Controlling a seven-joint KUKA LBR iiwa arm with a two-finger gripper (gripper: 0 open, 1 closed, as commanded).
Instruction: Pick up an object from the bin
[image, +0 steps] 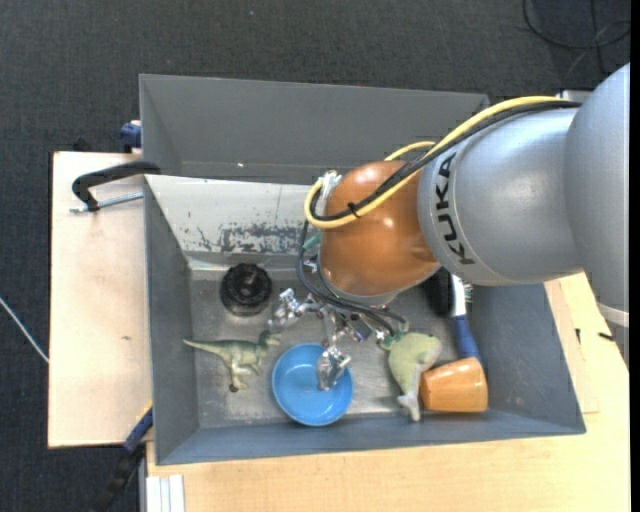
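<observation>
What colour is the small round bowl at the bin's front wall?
The small round bowl is plain blue; the camera view shows it best.

We've got the arm (540, 190) reaching in from the right, its big grey link sloping down toward the gripper (328, 340). The orange wrist cover (375, 235) sits directly above the gripper, with a yellow cable (478, 119) routed over the top of the cover. The gripper hangs low, pointing down, with bare metal linkage just below the cover.
</observation>
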